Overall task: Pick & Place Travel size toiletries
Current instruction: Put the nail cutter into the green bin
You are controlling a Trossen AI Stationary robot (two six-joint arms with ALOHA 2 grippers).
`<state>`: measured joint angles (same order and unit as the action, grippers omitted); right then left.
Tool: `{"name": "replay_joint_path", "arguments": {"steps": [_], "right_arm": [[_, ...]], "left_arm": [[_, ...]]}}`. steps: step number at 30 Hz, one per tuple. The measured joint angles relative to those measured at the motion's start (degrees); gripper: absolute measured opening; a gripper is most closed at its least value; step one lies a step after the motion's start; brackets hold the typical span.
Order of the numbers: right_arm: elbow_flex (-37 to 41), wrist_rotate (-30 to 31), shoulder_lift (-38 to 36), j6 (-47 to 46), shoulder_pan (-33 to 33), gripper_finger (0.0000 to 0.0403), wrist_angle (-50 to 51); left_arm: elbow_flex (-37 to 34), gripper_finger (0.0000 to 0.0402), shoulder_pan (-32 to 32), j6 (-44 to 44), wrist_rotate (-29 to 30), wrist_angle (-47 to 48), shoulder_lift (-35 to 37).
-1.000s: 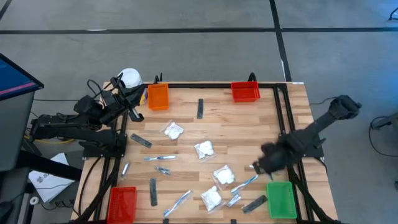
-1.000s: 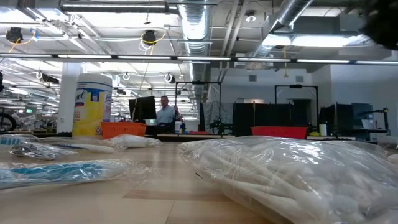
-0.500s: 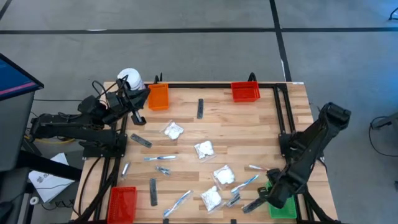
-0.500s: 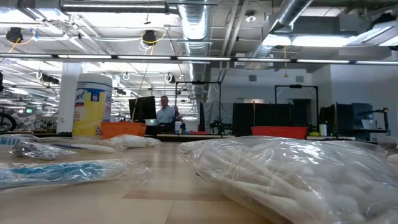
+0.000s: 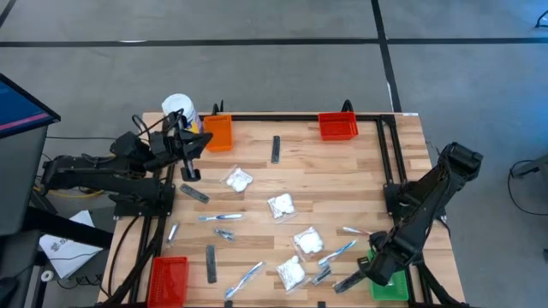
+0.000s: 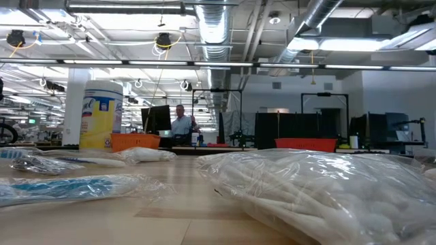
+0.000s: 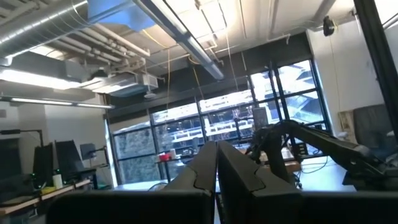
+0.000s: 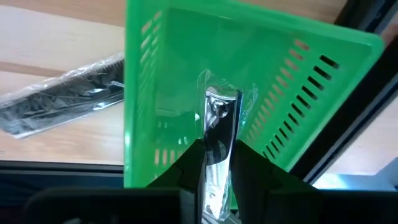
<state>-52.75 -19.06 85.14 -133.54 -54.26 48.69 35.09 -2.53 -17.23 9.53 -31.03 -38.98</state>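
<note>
From above, the wooden table (image 5: pixel 300 171) has many little toiletries spread over it. The right gripper (image 5: pixel 374 272) hangs over the green bin (image 5: pixel 390 287) at the near right corner. From this height you cannot see what it carries. The right wrist view shows it: the two dark fingers (image 8: pixel 245 163) are clamped on a small silvery sachet (image 8: pixel 219 134) with a shiny nail clipper inside its clear wrap. The sachet is held right above the inside of the green bin (image 8: pixel 273 68). Beside the bin, on the wood, lies a dark comb (image 8: pixel 65 93) in a clear wrapper.

The left gripper (image 5: pixel 190 158) is up by the far left corner, near the orange bin (image 5: pixel 217 133) and the white-capped jar (image 5: pixel 177 108). Its wrist view looks out into the room, and there the two fingers (image 7: pixel 233 171) are pressed together with nothing between them.

The top view also shows white puffy packets (image 5: pixel 282 205) in the middle, slim toothbrushes (image 5: pixel 220 218), dark grey flat bars (image 5: pixel 276 149), and red bins (image 5: pixel 337 126) at the far side and the near left corner.

The low view shows things the top one does not. A big puffy packet of cotton swabs (image 6: pixel 320 190) fills the near right. A blue and white toothbrush (image 6: pixel 75 186) in its wrapper lies at the left. The yellow jar (image 6: pixel 101 114) stands far off, and a person (image 6: pixel 181 124) sits in the room behind.
</note>
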Motion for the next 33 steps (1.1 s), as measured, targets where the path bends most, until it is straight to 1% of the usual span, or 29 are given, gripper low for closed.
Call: {"name": "replay_joint_path", "arguments": {"steps": [4,6,9,13,14,15,18,21,25,33], "right_arm": [[0.0,-1.3,0.2,-0.3,0.0,0.0054,0.9],[0.1,-1.3,0.4,-0.3,0.0,0.0054,0.9],[0.4,-1.5,0.4,-0.2,0.0,0.0054,0.9],[0.5,-1.6,0.4,0.0,0.0,0.0054,3.0],[0.5,-1.7,0.4,0.1,0.0,0.0054,3.3],[0.5,-1.7,0.4,0.2,0.0,0.0054,3.4],[0.5,-1.7,0.4,0.5,0.0,0.0054,3.6],[0.5,-1.7,0.4,0.5,0.0,0.0054,3.6],[0.5,-1.7,0.4,0.6,0.0,0.0054,4.0],[0.5,-1.7,0.4,0.6,0.0,0.0054,4.7]], "left_arm": [[0.0,0.0008,0.0,2.4,-3.0,-1.9,-1.8],[0.0,0.0008,0.0,3.8,-6.7,-3.2,-3.0],[0.0,0.0008,0.0,5.4,-16.3,-5.8,-5.5],[0.0,0.0008,0.6,5.7,-32.4,-12.2,-10.7],[0.0,0.0008,1.1,5.6,-35.4,-14.1,-12.4],[0.0,0.0008,1.7,5.6,-37.1,-16.0,-14.2],[0.0,0.0008,3.9,5.4,-38.0,-21.7,-18.8],[0.0,0.0008,5.0,3.2,-37.9,-24.0,-21.6],[0.0,0.0008,5.7,1.2,-35.8,-24.5,-21.9],[0.0,0.0008,5.7,1.5,-35.8,-24.1,-21.4]]}}
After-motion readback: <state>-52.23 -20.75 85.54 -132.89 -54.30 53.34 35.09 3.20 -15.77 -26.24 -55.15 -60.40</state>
